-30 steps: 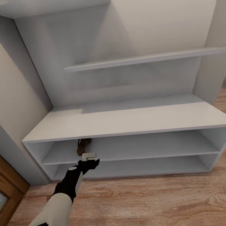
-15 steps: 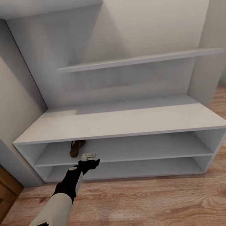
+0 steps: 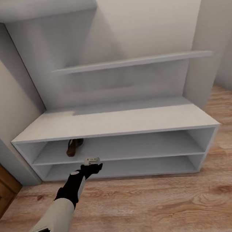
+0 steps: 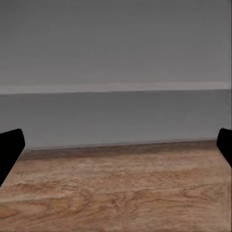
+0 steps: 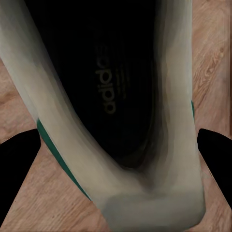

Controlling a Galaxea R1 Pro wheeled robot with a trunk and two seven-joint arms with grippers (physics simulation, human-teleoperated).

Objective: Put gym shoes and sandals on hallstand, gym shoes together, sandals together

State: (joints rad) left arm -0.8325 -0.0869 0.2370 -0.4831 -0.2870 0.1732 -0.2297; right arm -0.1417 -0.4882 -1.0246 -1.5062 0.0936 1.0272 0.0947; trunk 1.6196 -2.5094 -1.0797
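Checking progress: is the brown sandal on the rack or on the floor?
On the rack: the sandal lies in the upper shelf slot of the hallstand, near its left end, off the floor.

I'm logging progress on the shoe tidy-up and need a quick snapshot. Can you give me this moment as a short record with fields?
sandal: one dark brown sandal on the upper shelf slot of the hallstand, near its left end
gym shoe: white with green stripe, close between the right hand's fingers, wood floor behind it
left hand: empty, extended in front of the rack's shelves, fingers wide apart in the left wrist view
right hand: holding the shoe
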